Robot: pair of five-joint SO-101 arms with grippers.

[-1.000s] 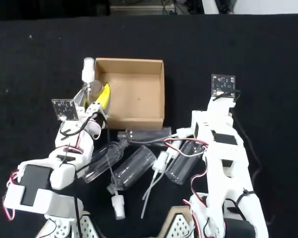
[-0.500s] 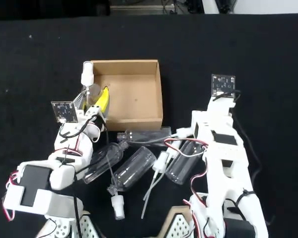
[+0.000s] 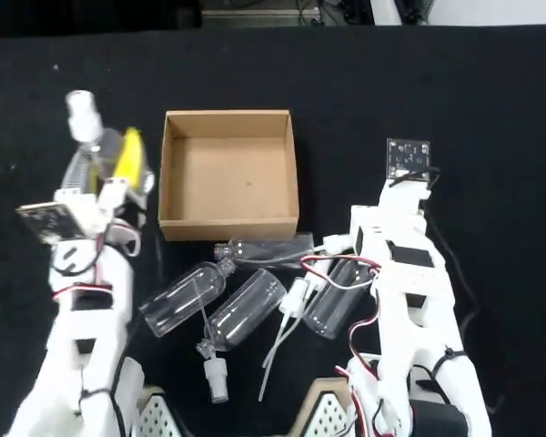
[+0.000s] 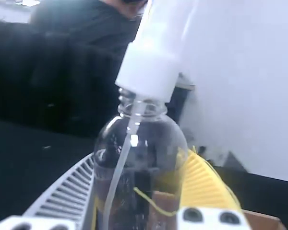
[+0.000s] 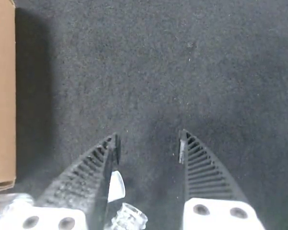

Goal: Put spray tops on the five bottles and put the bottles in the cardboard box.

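Holding a clear bottle (image 4: 149, 143) between its grey and yellow fingers, the left gripper (image 3: 105, 162) is clamped on the bottle's body. A white spray top (image 4: 151, 62) sits on the neck, and its dip tube is visible inside through the plastic. In the high view this bottle sits just left of the cardboard box (image 3: 168, 173), outside its wall, with the top pointing away from the arm's base. The box stands open-side up on the black table (image 3: 455, 82). Four more clear bottles lie on their sides in front of the box. One (image 3: 264, 248) lies along the box's near wall, just beside it, neck bare. A second (image 3: 184, 296) and a third (image 3: 246, 305) lie slanted side by side below it. A fourth (image 3: 332, 308) is partly tucked under the right arm (image 3: 409, 273). A loose spray top (image 3: 296, 296) rests between the third and fourth bottles, its tube trailing toward the near edge. Another loose top (image 3: 217, 378) lies near the third bottle's neck. The right gripper (image 5: 149, 139) hangs low over bare table with its jaws apart and nothing between them. In its wrist view the box's edge is off to one side, and a bottle neck (image 5: 128, 215) shows close by the jaw base.
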